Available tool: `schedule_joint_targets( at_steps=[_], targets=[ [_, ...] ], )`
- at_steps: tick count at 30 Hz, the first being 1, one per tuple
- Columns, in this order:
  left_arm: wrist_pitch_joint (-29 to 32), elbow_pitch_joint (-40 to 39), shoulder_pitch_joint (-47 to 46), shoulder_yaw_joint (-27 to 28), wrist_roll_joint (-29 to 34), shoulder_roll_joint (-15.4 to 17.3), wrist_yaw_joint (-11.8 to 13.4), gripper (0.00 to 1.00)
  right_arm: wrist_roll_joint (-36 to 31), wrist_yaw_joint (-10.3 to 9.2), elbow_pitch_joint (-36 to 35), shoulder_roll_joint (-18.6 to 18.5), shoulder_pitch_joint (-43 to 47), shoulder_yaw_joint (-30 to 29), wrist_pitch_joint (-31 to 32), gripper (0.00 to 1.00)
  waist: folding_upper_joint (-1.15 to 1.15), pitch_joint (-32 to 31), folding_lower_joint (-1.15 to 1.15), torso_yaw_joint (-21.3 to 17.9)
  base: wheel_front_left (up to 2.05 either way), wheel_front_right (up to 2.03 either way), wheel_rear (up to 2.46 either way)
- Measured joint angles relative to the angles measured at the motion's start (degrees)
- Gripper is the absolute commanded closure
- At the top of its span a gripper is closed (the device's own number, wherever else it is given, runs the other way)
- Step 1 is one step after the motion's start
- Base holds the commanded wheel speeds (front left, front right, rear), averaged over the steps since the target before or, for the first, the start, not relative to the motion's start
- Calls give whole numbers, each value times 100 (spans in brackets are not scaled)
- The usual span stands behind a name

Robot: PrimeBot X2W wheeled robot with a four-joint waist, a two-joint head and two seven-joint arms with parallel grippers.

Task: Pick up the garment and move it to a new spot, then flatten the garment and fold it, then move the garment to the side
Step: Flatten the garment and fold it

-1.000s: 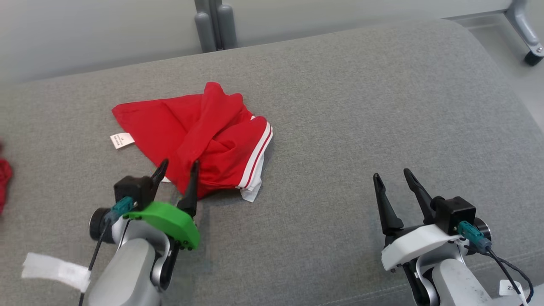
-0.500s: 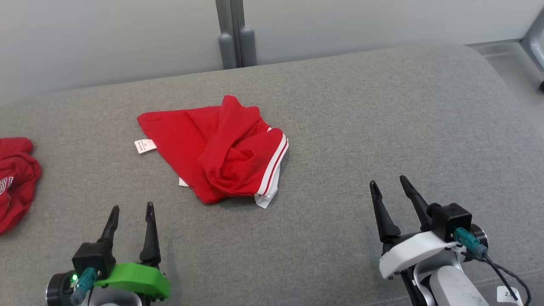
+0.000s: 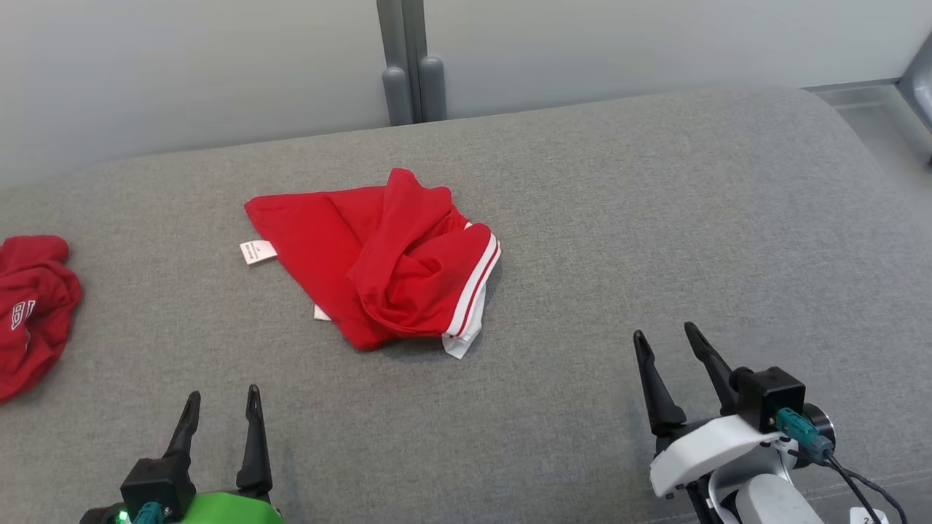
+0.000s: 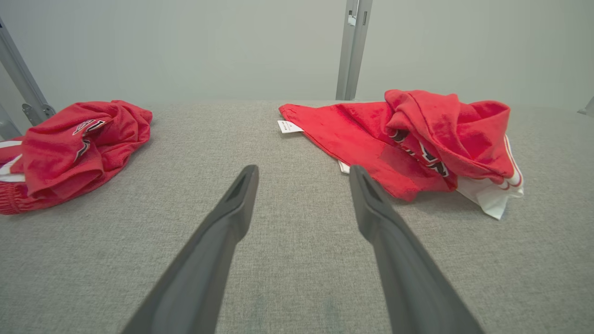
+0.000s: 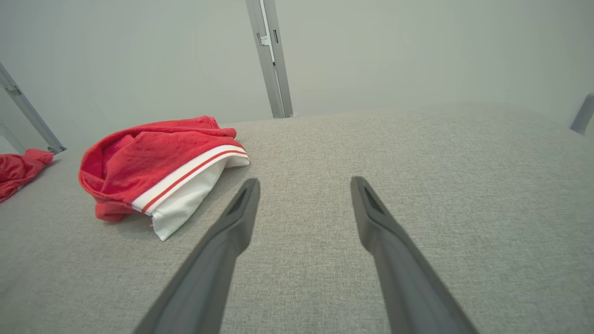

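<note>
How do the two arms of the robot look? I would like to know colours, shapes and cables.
Both grippers have two long, dark, tapering fingers. The left gripper wears a bright green cover; the right gripper has a white cover, a teal plug and a thin black cable. A small white label shows near that cable.

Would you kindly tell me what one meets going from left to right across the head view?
Red heap → left hand → garment → right hand.
</note>
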Motion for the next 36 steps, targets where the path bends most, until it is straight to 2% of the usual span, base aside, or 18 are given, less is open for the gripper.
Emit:
schedule_joint_targets(
  at_steps=[8,18,27,34,35,36],
  targets=[
    [0,-65,-297,-200,58,-23,-118,0,60,1,187,-40,-372,521,0,0,0,272,0,336,0,0,0],
    [0,-135,-602,-736,-214,-27,-51,0,49,1,1089,-209,-1062,914,0,0,0,639,0,1166,0,0,0],
    [-1,-141,-603,-840,-339,-25,22,0,24,1,1659,-210,-1405,911,0,0,0,944,0,1867,0,0,0],
    [-1,-160,-641,-939,-343,-26,35,0,-62,1,1879,-182,-1521,860,0,0,0,1184,0,2084,0,0,0],
    [-1,-165,-670,-954,-343,-26,35,0,-63,1,1903,-181,-1536,844,-1,55,0,1205,0,2095,0,0,0],
    [-1,-174,-693,-966,-343,-26,35,0,-67,1,1908,-181,-1549,818,-2,100,0,1222,0,2100,0,0,0]
  ],
)
